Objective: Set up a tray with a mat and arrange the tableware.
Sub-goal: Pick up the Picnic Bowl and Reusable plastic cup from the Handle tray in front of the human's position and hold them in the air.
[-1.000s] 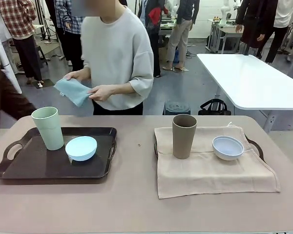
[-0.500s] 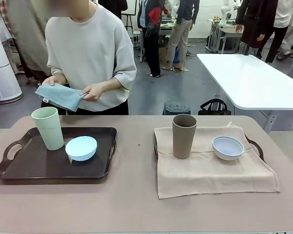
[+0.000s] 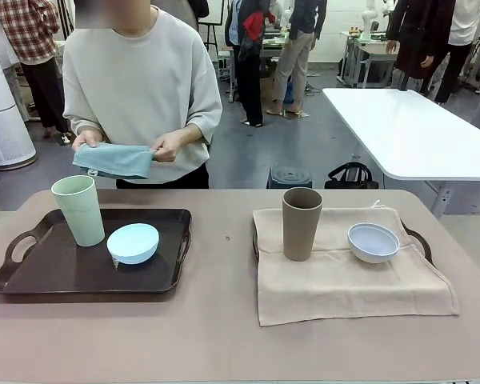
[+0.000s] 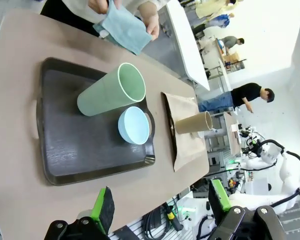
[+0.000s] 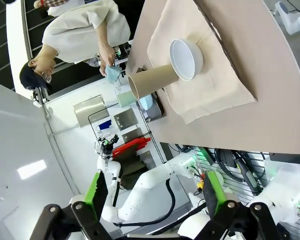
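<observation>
A dark tray (image 3: 56, 276) on the table's left carries a pale green tumbler (image 3: 79, 210) and a light blue bowl (image 3: 133, 242). The same tray (image 4: 65, 155), tumbler (image 4: 111, 90) and bowl (image 4: 134, 125) lie ahead of my open left gripper (image 4: 161, 205). On the right, a beige mat (image 3: 348, 276) covers a second tray (image 3: 420, 240), with a brown tumbler (image 3: 302, 223) and a bluish-white bowl (image 3: 374, 242) on it. My open right gripper (image 5: 152, 192) hangs high on the near side of that mat (image 5: 217, 95). A person across the table holds a folded blue cloth (image 3: 114, 159) in both hands.
Bare table (image 3: 216, 336) stretches along the front edge and between the two trays. A white table (image 3: 408, 128) stands at the back right, and other people move about in the room behind.
The person has stepped toward picture left, facing the dark tray, and now holds the blue cloth spread between both hands. The tableware has stayed put, and both grippers have shifted and turned slightly.
</observation>
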Controlling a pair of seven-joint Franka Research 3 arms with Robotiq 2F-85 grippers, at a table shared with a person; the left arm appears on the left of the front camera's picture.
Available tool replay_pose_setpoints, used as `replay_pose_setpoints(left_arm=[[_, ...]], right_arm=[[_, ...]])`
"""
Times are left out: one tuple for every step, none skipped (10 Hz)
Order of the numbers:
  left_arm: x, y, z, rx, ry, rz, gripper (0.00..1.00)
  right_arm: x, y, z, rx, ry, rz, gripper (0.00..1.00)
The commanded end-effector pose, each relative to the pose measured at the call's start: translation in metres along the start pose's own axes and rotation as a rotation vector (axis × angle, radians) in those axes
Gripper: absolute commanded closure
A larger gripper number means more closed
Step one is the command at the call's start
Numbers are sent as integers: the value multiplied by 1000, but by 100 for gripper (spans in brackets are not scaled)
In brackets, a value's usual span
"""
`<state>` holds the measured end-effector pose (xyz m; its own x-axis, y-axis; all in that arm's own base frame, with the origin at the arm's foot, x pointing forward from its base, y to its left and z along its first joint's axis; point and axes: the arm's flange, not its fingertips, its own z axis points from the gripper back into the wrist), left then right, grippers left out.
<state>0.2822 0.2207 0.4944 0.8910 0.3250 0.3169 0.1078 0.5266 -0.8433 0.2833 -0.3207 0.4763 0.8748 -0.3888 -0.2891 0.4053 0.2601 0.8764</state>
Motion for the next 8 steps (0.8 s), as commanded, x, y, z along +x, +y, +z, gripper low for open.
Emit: replay_pose_setpoints(left_arm=[[0, 1, 3, -20, -11, 0, 0], [0, 1, 3, -20, -11, 0, 0], [0, 1, 3, -20, -11, 0, 0], [0, 1, 3, -20, -11, 0, 0], [0, 1, 3, -20, -11, 0, 0], [0, 1, 3, -20, -11, 0, 0], [0, 1, 3, -20, -11, 0, 0], [0, 1, 3, -20, -11, 0, 0]], right_arm=[[-1, -2, 2, 5, -5, -2, 0], [-1, -2, 2, 5, -5, -2, 0], [-1, -2, 2, 5, -5, -2, 0], [-1, -2, 2, 5, -5, -2, 0], [-1, -2, 2, 5, -5, -2, 0], [-1, -2, 2, 5, -5, -2, 0], [-1, -2, 2, 5, -5, -2, 0], [-1, -2, 2, 5, -5, -2, 0]])
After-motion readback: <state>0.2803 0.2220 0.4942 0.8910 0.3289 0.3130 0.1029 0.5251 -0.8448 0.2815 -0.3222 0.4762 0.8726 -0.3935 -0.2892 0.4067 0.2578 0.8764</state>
